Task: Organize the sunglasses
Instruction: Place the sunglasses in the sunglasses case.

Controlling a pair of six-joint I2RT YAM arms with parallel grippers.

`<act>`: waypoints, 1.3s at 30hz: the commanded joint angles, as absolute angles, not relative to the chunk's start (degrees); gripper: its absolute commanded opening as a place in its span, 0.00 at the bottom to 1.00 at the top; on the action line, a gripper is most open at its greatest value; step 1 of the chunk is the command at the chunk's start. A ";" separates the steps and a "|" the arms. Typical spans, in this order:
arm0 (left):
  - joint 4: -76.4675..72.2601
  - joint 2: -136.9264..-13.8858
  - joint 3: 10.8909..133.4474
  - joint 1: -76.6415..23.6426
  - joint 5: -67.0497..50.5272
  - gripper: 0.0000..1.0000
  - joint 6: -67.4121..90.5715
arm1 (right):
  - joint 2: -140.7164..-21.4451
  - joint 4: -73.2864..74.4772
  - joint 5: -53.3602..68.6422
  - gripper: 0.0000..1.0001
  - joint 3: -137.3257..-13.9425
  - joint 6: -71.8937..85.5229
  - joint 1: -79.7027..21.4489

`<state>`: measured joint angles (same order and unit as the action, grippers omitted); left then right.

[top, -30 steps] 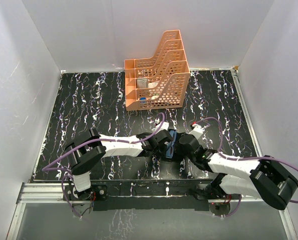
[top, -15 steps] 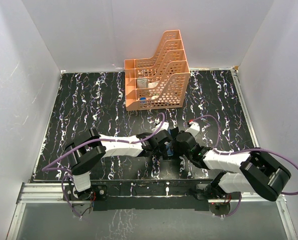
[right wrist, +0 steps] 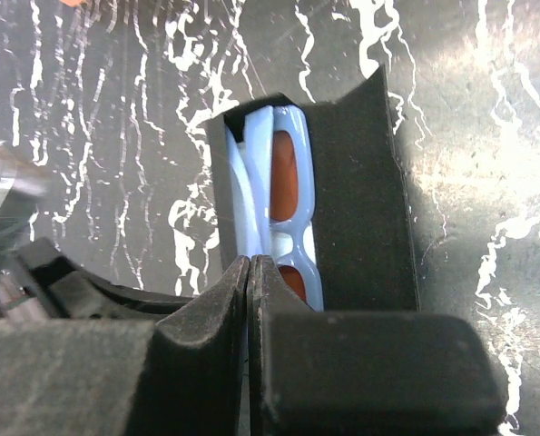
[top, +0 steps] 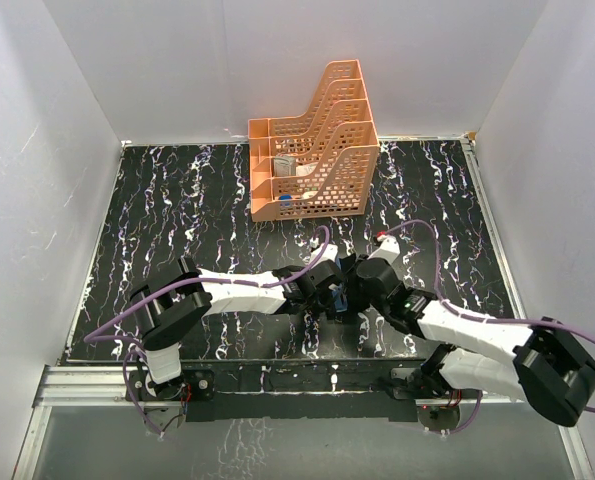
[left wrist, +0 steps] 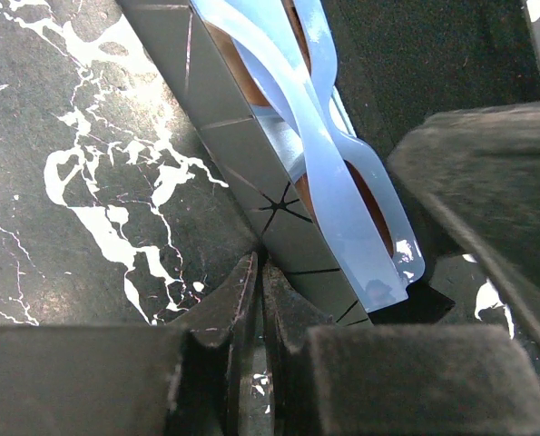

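Observation:
The sunglasses (right wrist: 288,200), with a pale blue frame and orange-brown lenses, lie folded in the open black case (right wrist: 360,200) at the table's middle front. They also show in the left wrist view (left wrist: 342,200) and as a small blue patch in the top view (top: 340,297). My right gripper (right wrist: 251,260) is shut, its tips at the near end of the frame's folded arm. My left gripper (left wrist: 259,265) is shut, its tips against the case's grey outer wall (left wrist: 251,154). In the top view both grippers, left (top: 329,292) and right (top: 350,287), meet over the case.
An orange perforated desk organizer (top: 312,150) stands at the back middle with small items in its tiers. White walls close the table on three sides. Purple cables loop over both arms.
My right arm has raised its gripper a little and moved it slightly farther in. My left arm has stayed still.

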<state>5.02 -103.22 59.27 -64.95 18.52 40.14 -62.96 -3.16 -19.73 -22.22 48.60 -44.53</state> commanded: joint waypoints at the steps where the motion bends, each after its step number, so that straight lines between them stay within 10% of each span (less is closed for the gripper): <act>1: 6.73 -102.26 58.93 -65.52 19.44 0.06 40.56 | -58.18 1.43 -22.43 0.00 -25.94 46.07 -44.80; 39: 2.28 -103.82 59.61 -56.48 18.78 0.06 38.10 | -81.09 -13.65 -24.95 0.00 -30.49 41.93 -41.81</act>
